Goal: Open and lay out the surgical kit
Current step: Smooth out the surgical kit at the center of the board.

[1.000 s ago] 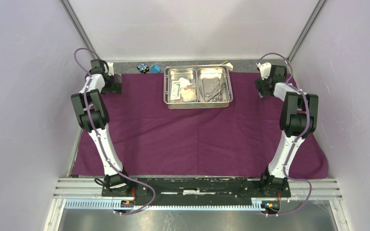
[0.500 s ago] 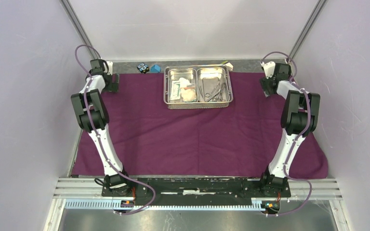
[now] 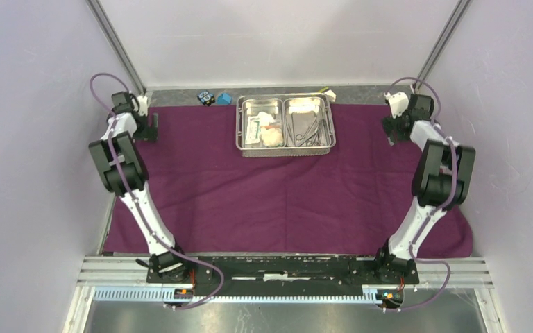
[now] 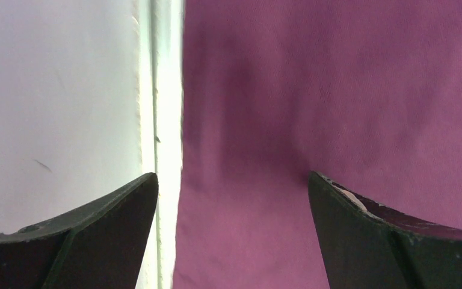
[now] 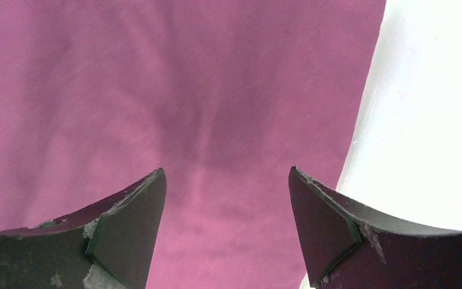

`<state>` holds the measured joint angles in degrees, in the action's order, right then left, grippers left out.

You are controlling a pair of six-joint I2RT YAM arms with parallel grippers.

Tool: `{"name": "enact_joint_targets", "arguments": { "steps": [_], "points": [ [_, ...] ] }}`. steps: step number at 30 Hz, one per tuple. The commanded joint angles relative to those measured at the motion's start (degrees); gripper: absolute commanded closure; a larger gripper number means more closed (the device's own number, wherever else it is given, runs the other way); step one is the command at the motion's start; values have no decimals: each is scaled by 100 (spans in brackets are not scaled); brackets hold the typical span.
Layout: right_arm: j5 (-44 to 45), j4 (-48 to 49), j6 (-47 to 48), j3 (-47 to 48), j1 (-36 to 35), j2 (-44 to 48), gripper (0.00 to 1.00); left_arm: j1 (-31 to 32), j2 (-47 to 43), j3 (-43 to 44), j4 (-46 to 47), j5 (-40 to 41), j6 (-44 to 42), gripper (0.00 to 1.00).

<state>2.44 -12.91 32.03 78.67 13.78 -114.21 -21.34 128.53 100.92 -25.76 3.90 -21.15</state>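
The dark-purple cloth wrap [image 3: 284,201] lies spread flat over the table. At its far middle stands the steel tray [image 3: 239,125]. The tray's left half holds a flat white packet [image 3: 252,128] and gauze wads [image 3: 272,137], its right half steel clamps and tweezers [image 3: 308,129]. My left gripper [image 3: 148,127] hangs open over the cloth's far-left edge; the left wrist view shows cloth [image 4: 337,90] between the left gripper's [image 4: 233,180] fingers, with nothing held. My right gripper [image 3: 391,130] is open over the far-right edge, and the right gripper [image 5: 225,174] shows empty above the cloth [image 5: 156,90].
A black block [image 3: 205,98] and a blue block [image 3: 223,98] sit behind the cloth, left of the tray. A small pale block [image 3: 328,91] lies behind the tray's right corner. White side walls [image 4: 54,90] [image 5: 433,120] stand close to both grippers.
Both arms have swung outward: the left gripper moved left toward the cloth's left edge, the right gripper moved right toward the right edge. Both stayed open. The tray has not moved.
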Motion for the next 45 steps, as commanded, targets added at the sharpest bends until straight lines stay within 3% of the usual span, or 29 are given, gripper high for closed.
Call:
{"name": "enact_joint_targets", "arguments": {
  "steps": [1,5,9,18,25,34,40,45],
  "points": [
    [-1296,-134,36,-613,8,1343,18,-52,-1328,-653,-404,-1288,129,0],
    [-1795,-279,156,-1554,-88,2081,18,-27,-2309,-1757,-402,-2150,61,0],
    [-1946,-390,526,-2640,-146,2711,18,11,-3013,-2903,-468,-2455,-382,0],
    [-1539,-659,1615,-4569,-146,4121,19,7,-3995,-5037,-71,-1921,-1306,0],
    [-925,-992,2258,-5408,-57,4983,20,-25,-4436,-5842,269,-1290,-1703,0],
    [-567,-1776,3114,-5887,280,5674,20,-526,-4770,-6346,250,-1117,-2195,0],
    [-491,-2416,3448,-5704,323,5969,20,-544,-5429,-6641,-140,-1321,-2500,0],
    [-1655,-3074,3182,-4658,310,6060,20,-540,-6135,-6374,-796,-1891,-2444,0]
  ]
}}
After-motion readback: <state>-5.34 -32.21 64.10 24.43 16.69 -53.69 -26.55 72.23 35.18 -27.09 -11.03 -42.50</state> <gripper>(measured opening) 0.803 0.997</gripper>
